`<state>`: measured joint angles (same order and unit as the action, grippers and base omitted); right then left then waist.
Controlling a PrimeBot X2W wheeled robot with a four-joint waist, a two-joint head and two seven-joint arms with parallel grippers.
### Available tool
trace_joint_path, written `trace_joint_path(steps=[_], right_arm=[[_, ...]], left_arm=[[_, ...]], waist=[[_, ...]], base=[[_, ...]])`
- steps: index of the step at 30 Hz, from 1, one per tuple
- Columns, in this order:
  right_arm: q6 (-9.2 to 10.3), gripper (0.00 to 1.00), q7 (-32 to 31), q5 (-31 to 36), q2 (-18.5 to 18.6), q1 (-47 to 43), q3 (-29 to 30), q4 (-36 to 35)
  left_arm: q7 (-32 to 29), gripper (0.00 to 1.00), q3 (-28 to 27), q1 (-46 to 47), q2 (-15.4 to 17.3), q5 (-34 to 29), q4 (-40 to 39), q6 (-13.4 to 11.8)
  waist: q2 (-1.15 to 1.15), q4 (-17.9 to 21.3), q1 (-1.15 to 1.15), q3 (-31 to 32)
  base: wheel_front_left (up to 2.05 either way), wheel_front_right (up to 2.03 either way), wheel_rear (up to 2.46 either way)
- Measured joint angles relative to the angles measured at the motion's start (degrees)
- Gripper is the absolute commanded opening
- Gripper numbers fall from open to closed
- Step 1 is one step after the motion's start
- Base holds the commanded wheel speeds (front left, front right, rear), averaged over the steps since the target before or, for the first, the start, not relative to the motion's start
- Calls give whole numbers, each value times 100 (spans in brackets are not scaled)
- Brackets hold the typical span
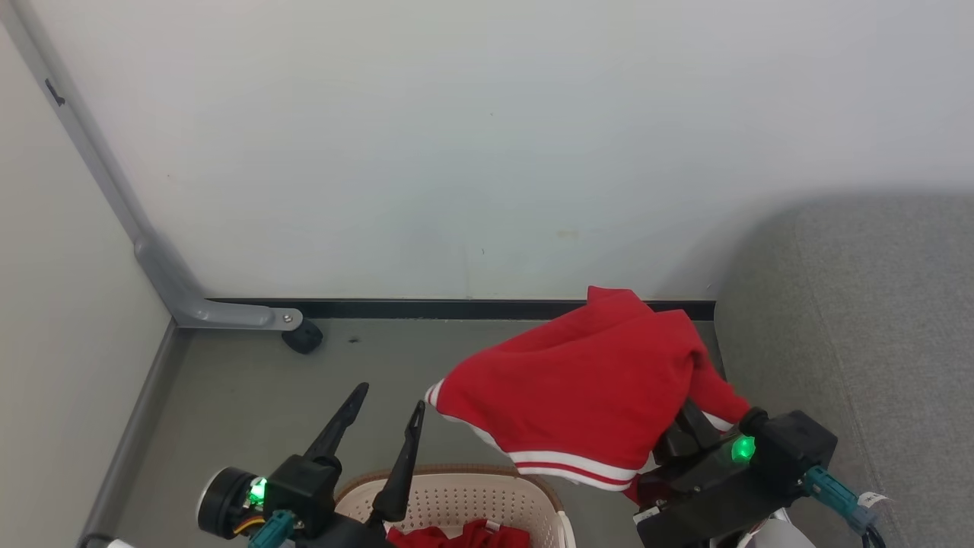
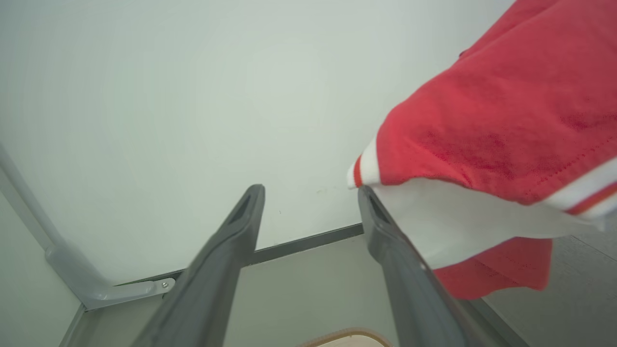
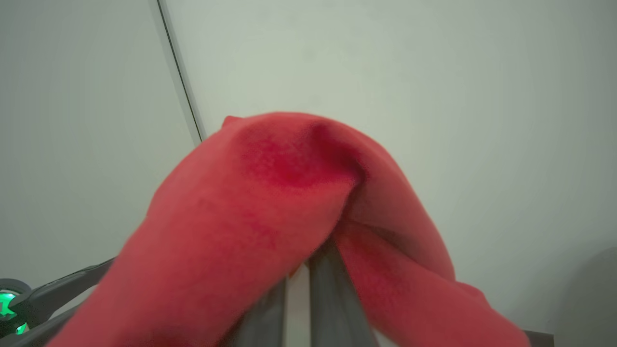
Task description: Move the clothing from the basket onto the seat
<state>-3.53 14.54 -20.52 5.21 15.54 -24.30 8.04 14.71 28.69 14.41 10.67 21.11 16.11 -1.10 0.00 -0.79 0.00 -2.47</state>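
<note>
- Two red garments: hanging garment (image 1: 586, 396) pinched in the right tool (image 3: 301, 299); second garment (image 1: 456, 536) in basket (image 1: 456, 498).
- Left tool (image 1: 389, 396) spread, empty.
- One grey sofa (image 1: 860, 342); one castor (image 1: 303, 336) by the wall.

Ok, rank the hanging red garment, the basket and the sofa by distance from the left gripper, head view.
1. Red garment: striped cuff beside the fingers of the left gripper.
2. Basket: just below it.
3. Sofa: far right.

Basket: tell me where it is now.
Head view, bottom centre: the basket sits on the floor, left rim behind the left gripper, the red garment hanging above to its right.
</note>
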Motion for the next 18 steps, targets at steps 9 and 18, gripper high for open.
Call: trace_joint_path(steps=[9,18], right_arm=[[0,0,0,193,118,-214,294,-24],[51,0,0,291,164,-644,552,-142]], left_arm=[[0,100,-592,-107,-57,44,-38,-248],[0,100,-844,-855,-56,49,-226,-294]], waist=[[0,4,0,47],[0,-12,0,161]], base=[[0,0,0],[0,0,0]])
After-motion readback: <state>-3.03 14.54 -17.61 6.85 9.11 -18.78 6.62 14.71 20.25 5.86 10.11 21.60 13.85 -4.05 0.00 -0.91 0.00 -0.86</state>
